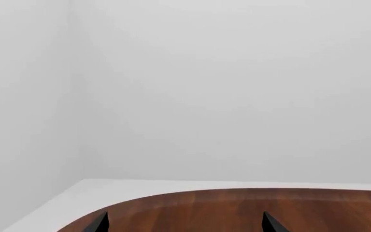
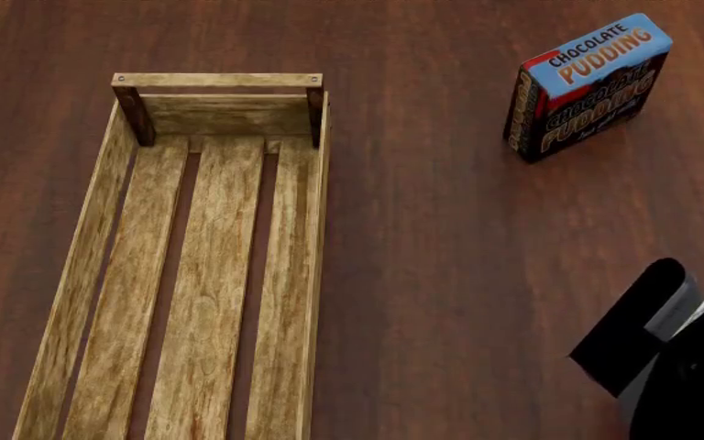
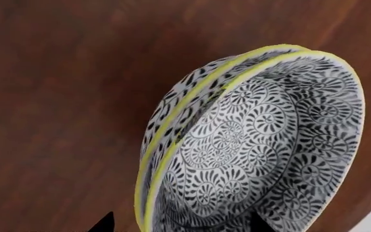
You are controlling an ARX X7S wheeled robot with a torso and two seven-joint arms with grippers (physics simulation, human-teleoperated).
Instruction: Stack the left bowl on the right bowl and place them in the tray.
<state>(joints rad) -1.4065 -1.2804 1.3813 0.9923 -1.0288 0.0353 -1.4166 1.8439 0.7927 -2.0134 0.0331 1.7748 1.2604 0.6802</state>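
A dark reddish-brown wooden table (image 2: 450,275) with fine grain fills the head view. In the left wrist view its edge is seen to be rounded, bordered by a pale grey floor (image 1: 76,198). Beyond it, plain light-grey walls (image 1: 237,87) meet in a corner. The light is even and soft, and only faint shadows are cast.

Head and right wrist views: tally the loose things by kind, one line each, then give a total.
Patterned bowls, nested one in the other: 2, the inner bowl and the outer bowl
Wooden slatted tray: 1
Chocolate pudding box: 1
Total: 4
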